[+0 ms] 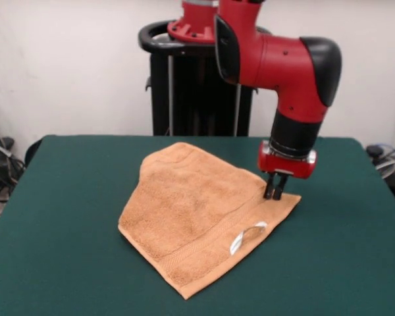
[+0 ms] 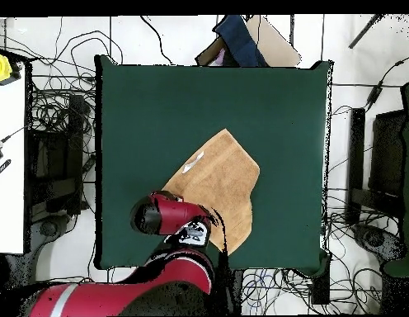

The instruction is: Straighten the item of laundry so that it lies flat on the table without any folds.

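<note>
The orange-tan towel [image 1: 197, 210] lies near the middle of the dark green table [image 1: 66, 217], spread out as a skewed four-sided shape with its far corner rounded over. Its border band runs along the near right side, and the white care tag [image 1: 245, 236] lies there. My gripper [image 1: 275, 195] points straight down at the towel's right corner, with its fingers close together and pinching the cloth at table height. In the overhead view the towel [image 2: 228, 177] and tag [image 2: 191, 166] show on the table [image 2: 142, 107], and the red arm [image 2: 171, 216] covers the gripper and that corner.
The black pedestal [image 1: 197, 99] stands behind the table's far edge. In the overhead view, cables [image 2: 55, 165] lie on the floor around the table, a blue and brown object [image 2: 241, 41] sits beyond one edge, and a white bench [image 2: 8, 149] stands at the left.
</note>
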